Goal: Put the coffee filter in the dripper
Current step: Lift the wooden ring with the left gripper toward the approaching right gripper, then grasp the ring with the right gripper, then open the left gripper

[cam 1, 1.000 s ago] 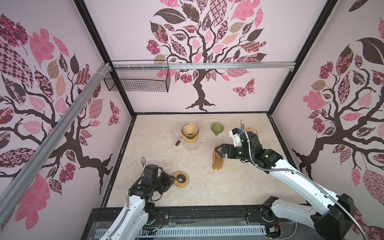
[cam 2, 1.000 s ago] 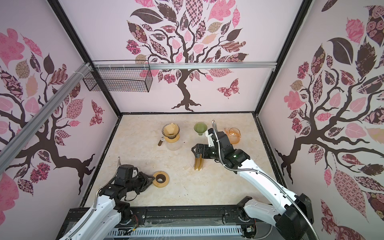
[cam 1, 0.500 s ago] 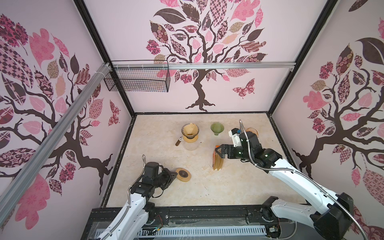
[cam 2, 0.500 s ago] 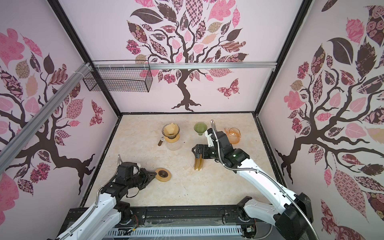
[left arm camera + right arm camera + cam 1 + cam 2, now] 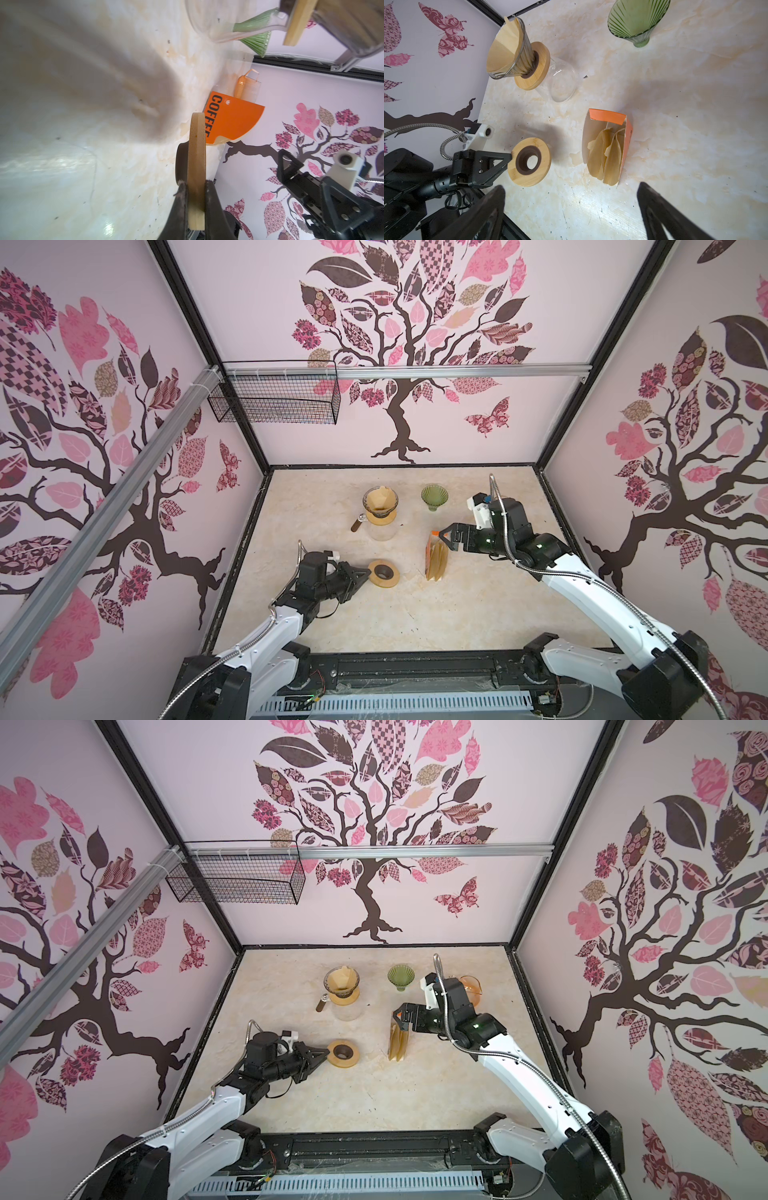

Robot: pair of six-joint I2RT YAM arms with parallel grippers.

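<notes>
Left gripper [image 5: 366,572] pinches the rim of a wooden ring [image 5: 390,580]. Right gripper [image 5: 445,539] hangs wide open just above the orange box [image 5: 429,556] holding the paper filters [image 5: 608,158]; the green dripper [image 5: 433,494] stands nearby.

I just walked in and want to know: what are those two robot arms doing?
The left gripper is pinching a wooden ring by its edge. The right gripper hangs open close to an orange box of paper coffee filters. Behind them, a clear glass dripper on a carafe already has a filter in it, and a green glass dripper stands empty.
</notes>
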